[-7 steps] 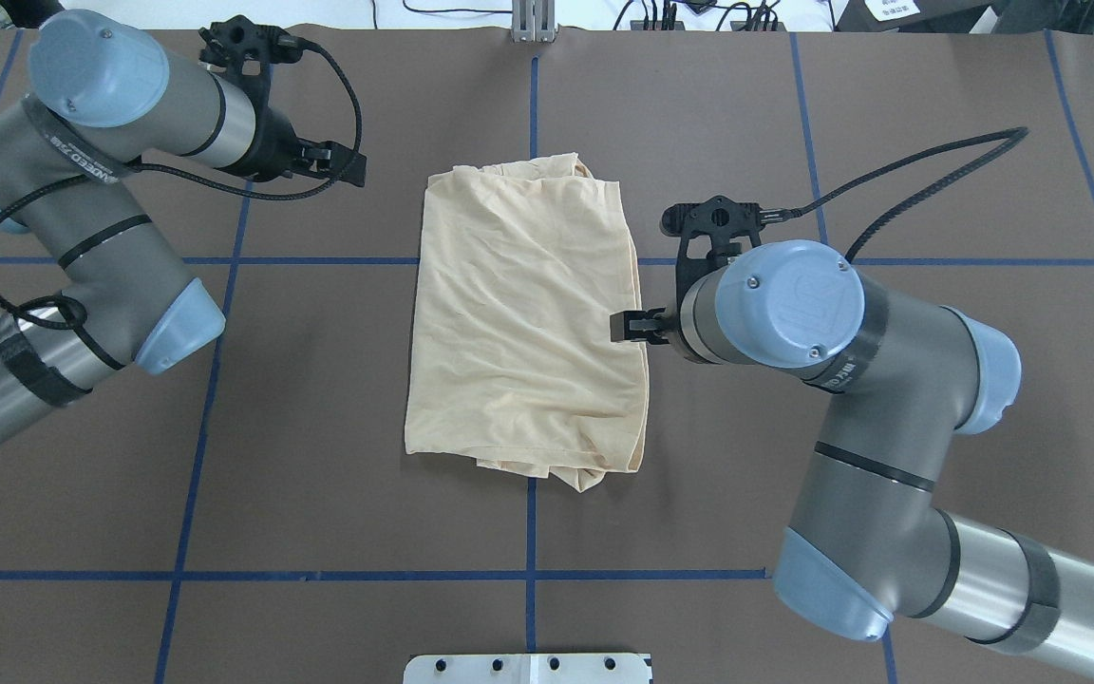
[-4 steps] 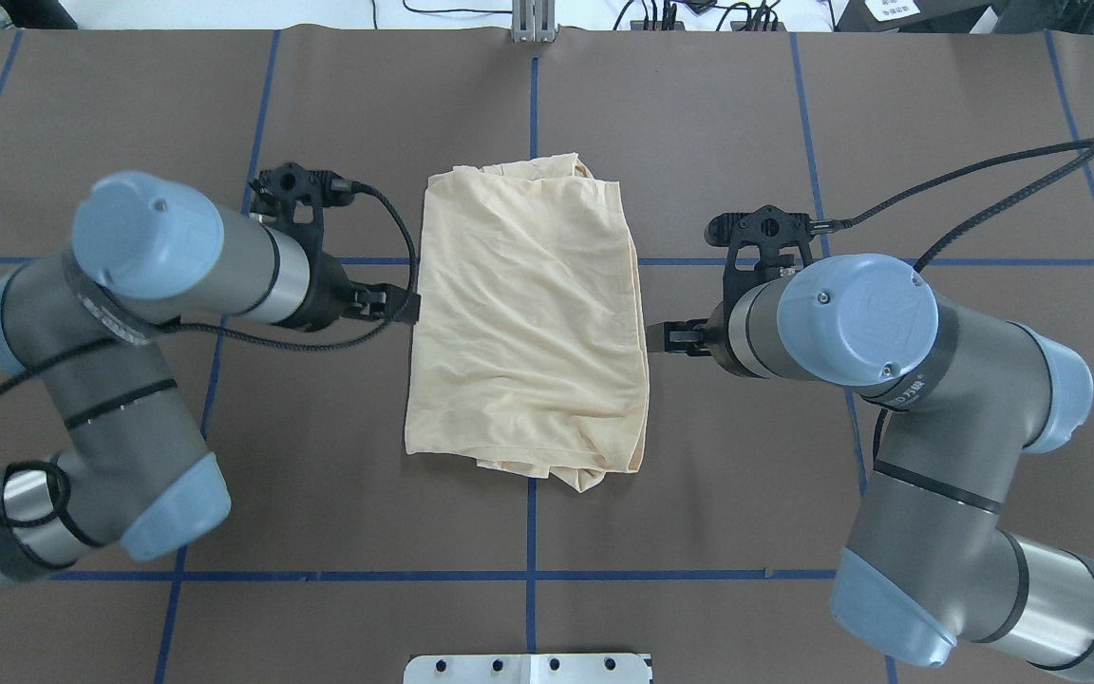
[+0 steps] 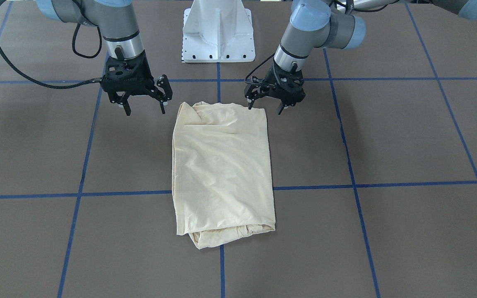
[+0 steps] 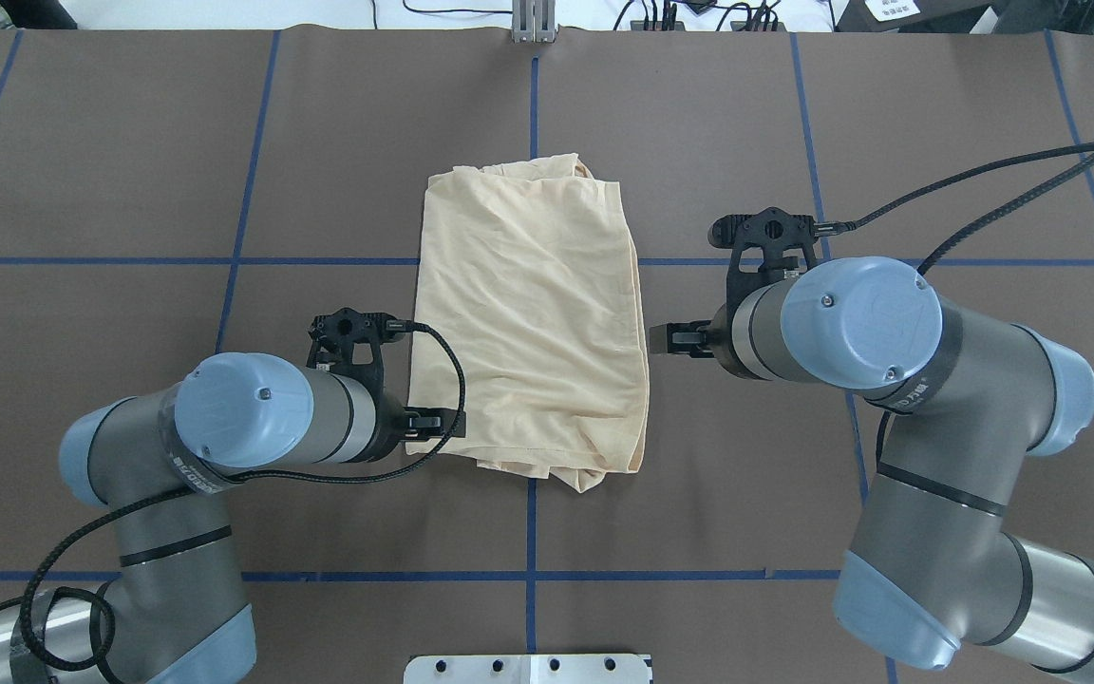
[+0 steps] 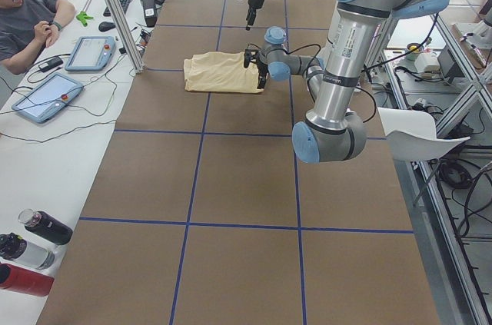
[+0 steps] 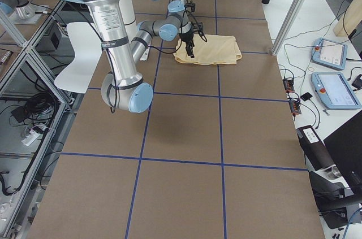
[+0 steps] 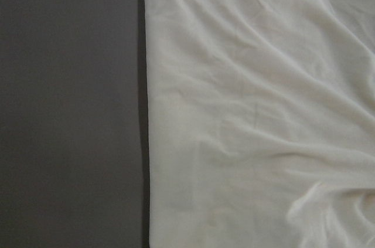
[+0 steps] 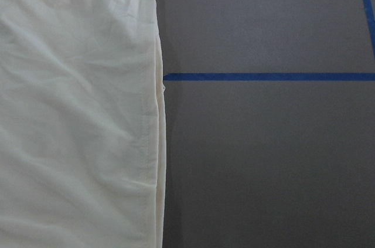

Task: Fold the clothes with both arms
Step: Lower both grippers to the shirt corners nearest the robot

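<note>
At centre frame, flat on brown blue-gridded table (image 3: 387, 145): folded, wrinkled pale cream-yellow thin shirt (image 3: 222, 165). Over its top right corner, black two-finger left gripper (image 3: 264, 109), spread wide, straddling the edge. Top left, black two-finger right gripper (image 3: 145, 111), equally wide, near the cloth, not touching.

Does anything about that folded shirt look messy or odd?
Slightly. The shirt is a wrinkled rectangle, but bunched under-layers poke out past its edge at both short ends, so the fold looks untidy. Nothing else stands out.
</note>
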`<control>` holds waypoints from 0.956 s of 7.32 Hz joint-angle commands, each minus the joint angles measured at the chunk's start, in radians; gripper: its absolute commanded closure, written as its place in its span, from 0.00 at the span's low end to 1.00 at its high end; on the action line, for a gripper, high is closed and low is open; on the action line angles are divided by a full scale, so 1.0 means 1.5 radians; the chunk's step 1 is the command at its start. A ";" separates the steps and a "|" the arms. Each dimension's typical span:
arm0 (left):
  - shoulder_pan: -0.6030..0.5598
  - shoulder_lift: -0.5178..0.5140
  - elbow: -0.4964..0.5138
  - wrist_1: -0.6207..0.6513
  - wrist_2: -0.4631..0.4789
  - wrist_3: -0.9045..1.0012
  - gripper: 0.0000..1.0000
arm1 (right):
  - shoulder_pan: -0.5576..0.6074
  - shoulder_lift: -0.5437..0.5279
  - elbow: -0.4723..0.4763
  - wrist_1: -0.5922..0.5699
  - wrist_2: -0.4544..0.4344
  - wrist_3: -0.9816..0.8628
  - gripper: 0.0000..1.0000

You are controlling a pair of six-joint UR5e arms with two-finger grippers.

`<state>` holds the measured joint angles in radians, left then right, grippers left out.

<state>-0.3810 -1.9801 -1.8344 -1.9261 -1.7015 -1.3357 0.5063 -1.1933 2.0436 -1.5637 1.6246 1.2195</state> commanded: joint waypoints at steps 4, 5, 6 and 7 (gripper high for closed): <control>0.008 -0.003 0.055 -0.067 0.005 -0.018 0.35 | 0.000 0.002 0.000 0.000 0.000 0.000 0.00; 0.008 -0.003 0.055 -0.067 0.005 -0.022 0.42 | 0.000 0.002 0.000 0.000 0.000 0.000 0.00; 0.008 -0.001 0.056 -0.067 0.005 -0.022 0.42 | 0.000 0.001 0.000 0.000 0.000 0.000 0.00; 0.008 -0.001 0.057 -0.067 0.005 -0.022 0.42 | 0.000 0.001 -0.001 -0.001 0.000 0.000 0.00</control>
<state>-0.3697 -1.9828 -1.7506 -2.0258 -1.6935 -1.3669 0.5062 -1.1912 2.0429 -1.5634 1.6245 1.2195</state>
